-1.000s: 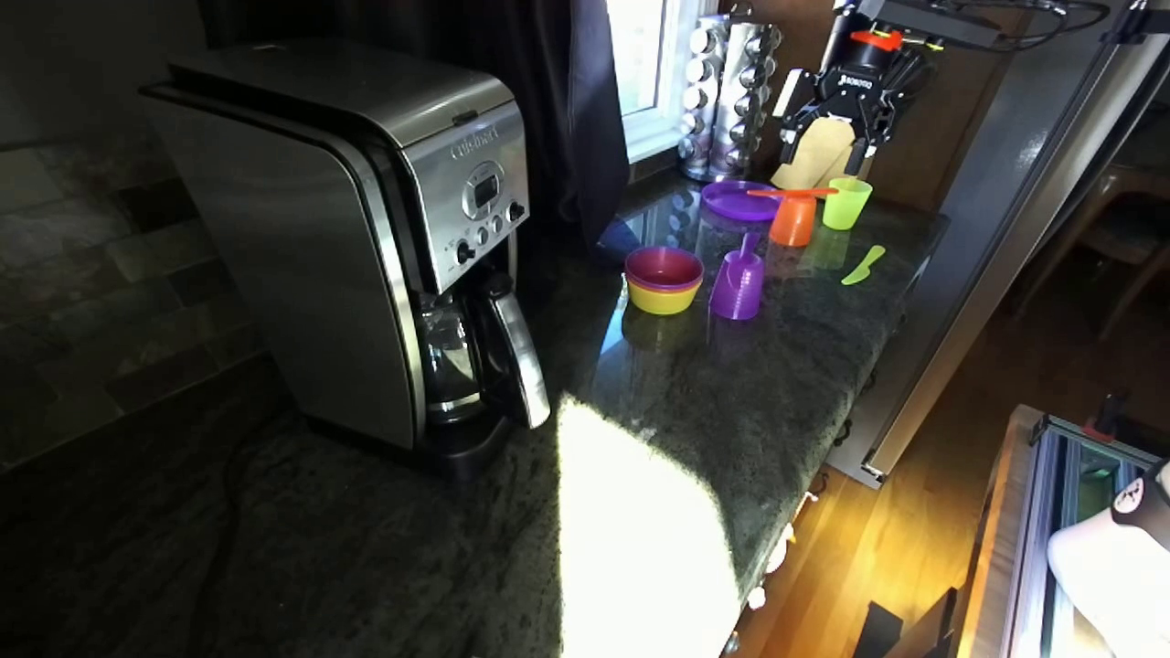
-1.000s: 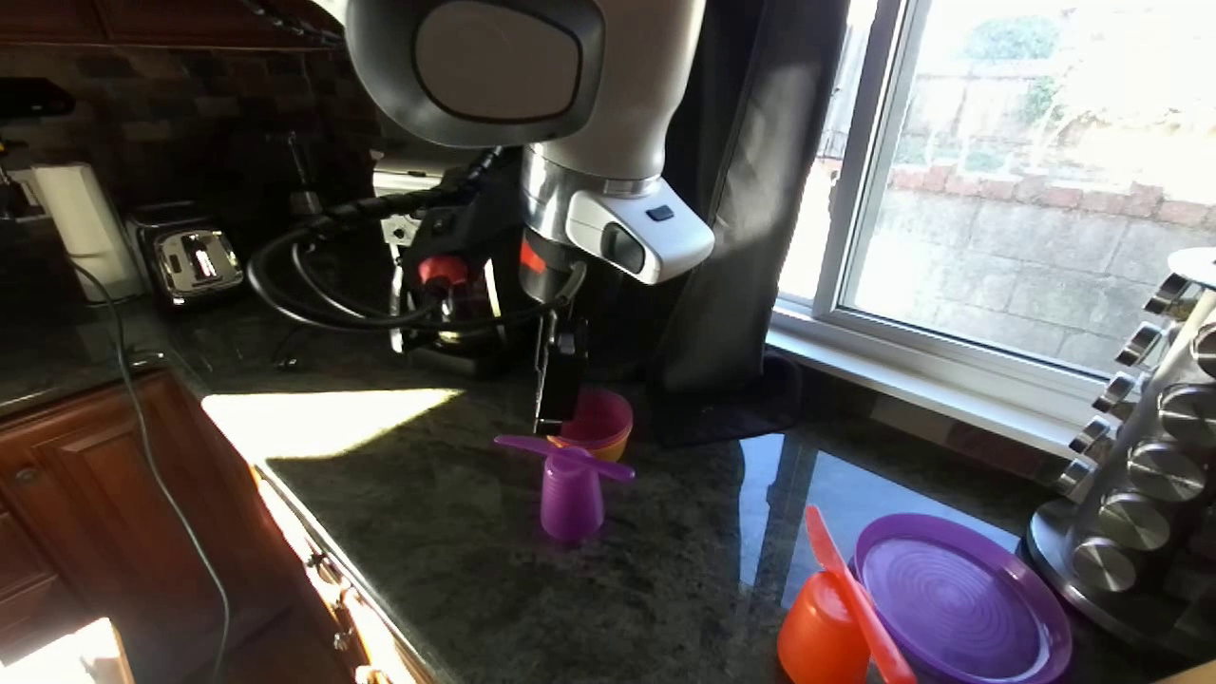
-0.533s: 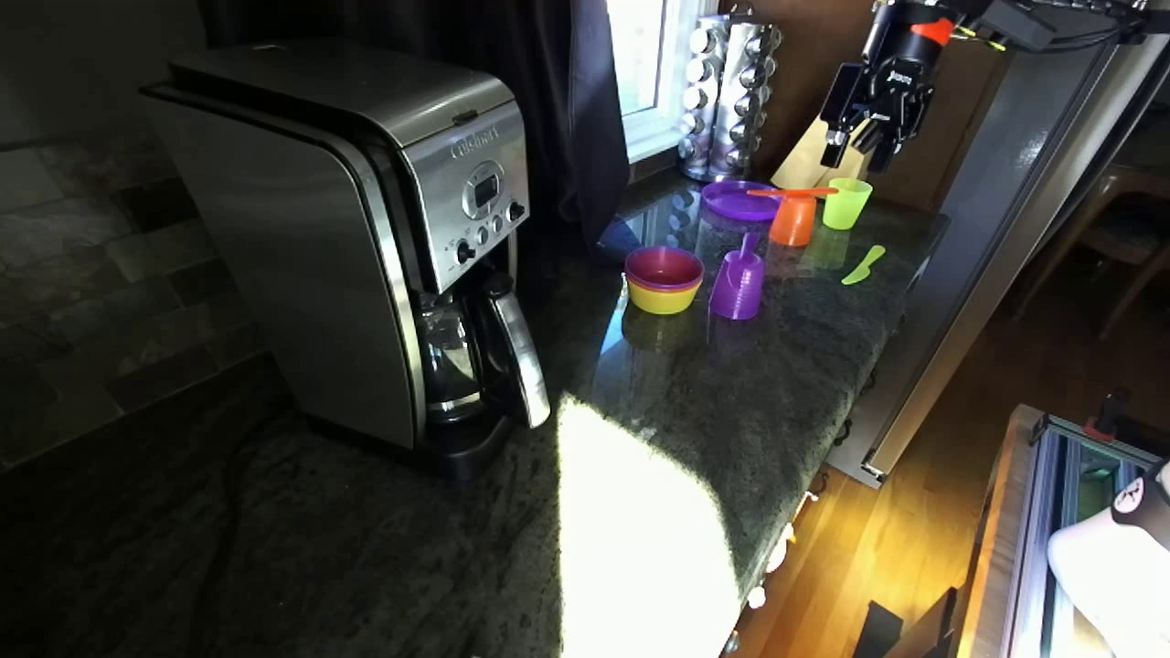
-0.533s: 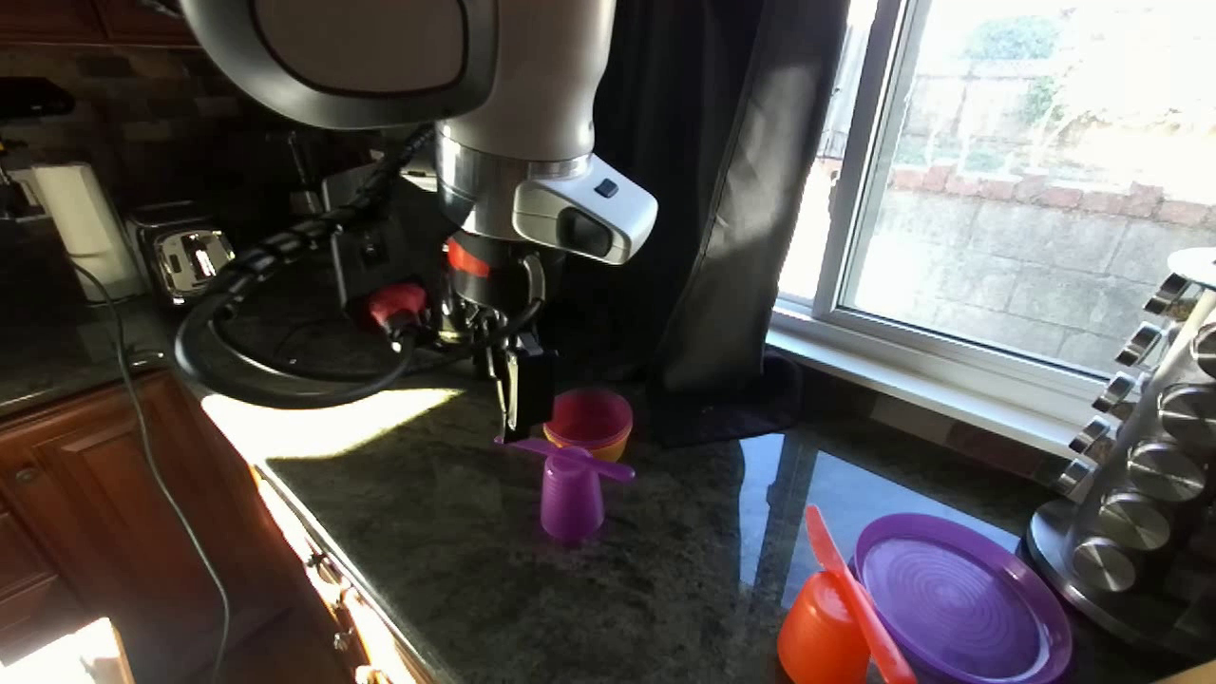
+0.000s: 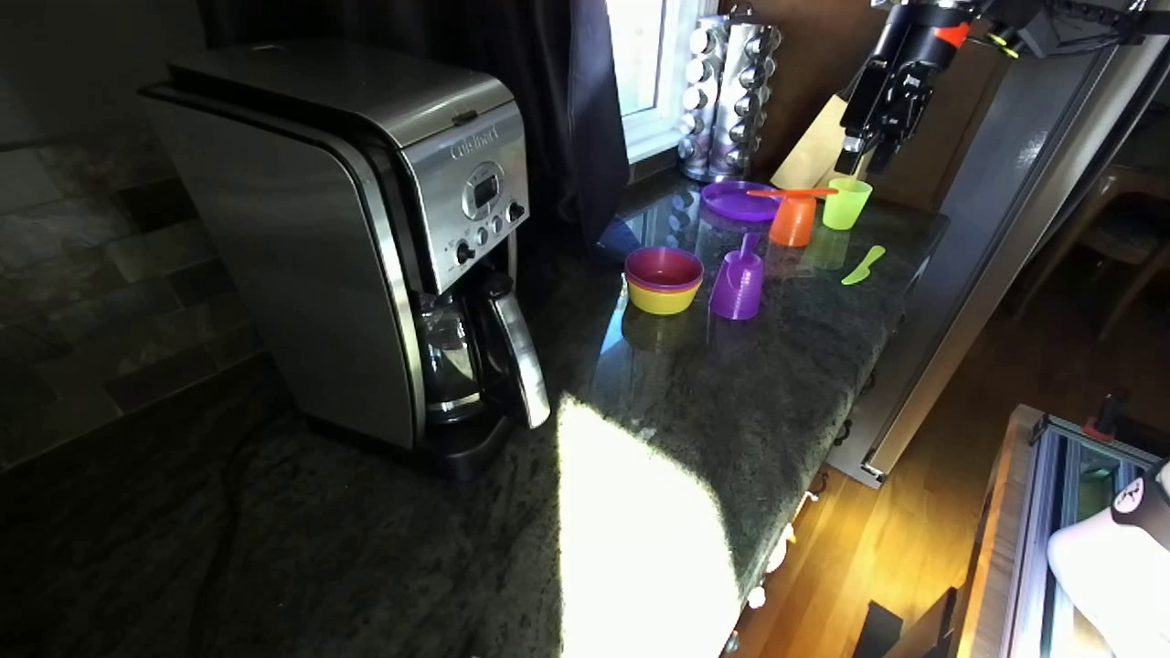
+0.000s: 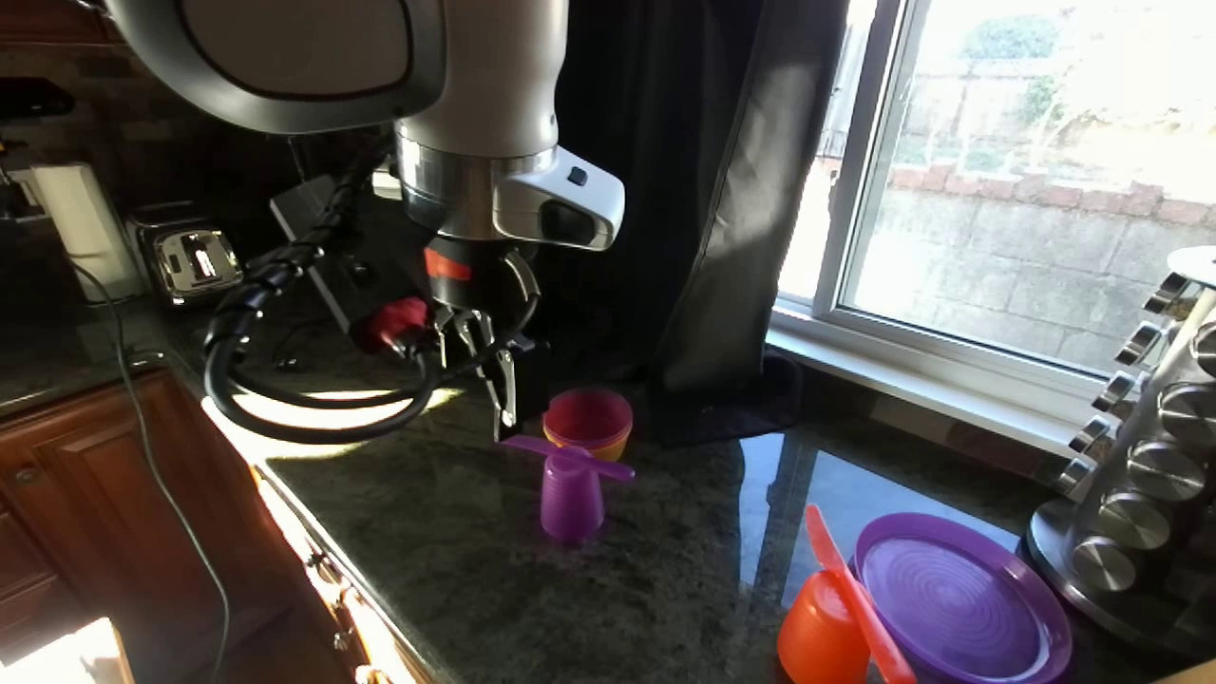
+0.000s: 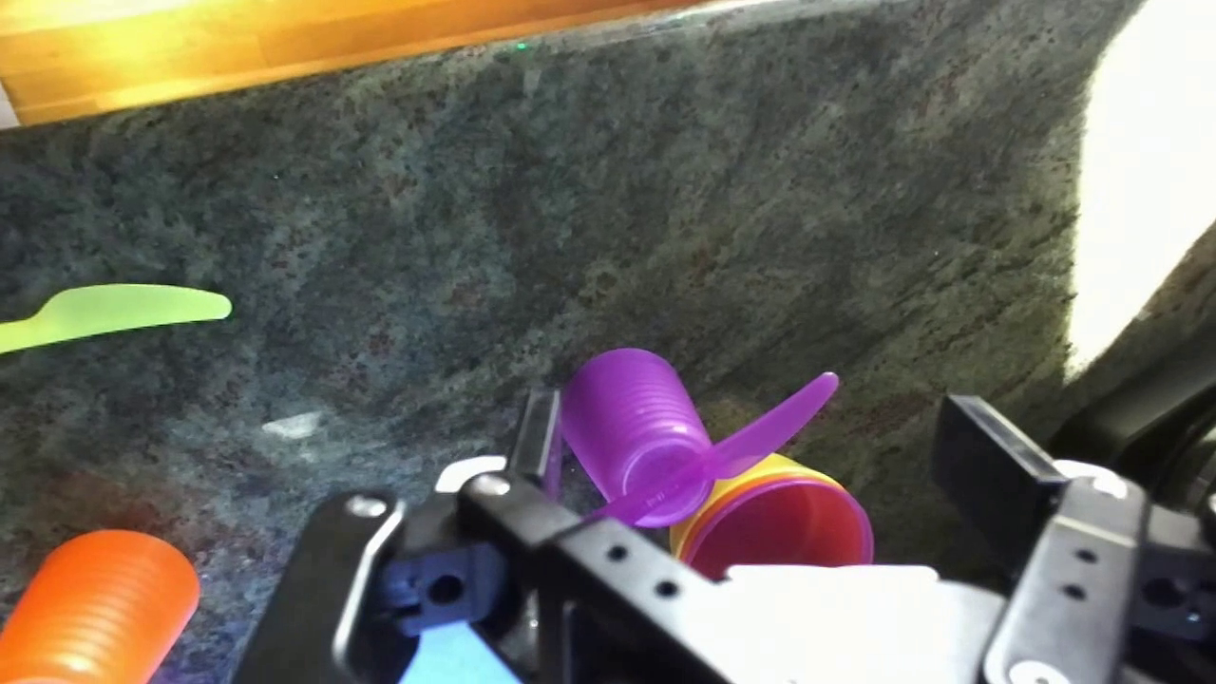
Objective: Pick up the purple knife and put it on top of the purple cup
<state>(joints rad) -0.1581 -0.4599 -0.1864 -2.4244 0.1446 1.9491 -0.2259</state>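
atop the purple cup, purple knife, ends past edge

arm: pale grey | band: red | cable: black, looped | jaws: black, silver screws

A coffee maker, toaster and spice rack show this is a kitchen.

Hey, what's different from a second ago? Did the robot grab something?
In an exterior view, the gripper moved toward the right of the picture and turned a bit. It's open: it didn't grab anything or let anything go. The purple knife still lies across the upside-down purple cup, and the stacked bowls and orange cup stayed put.
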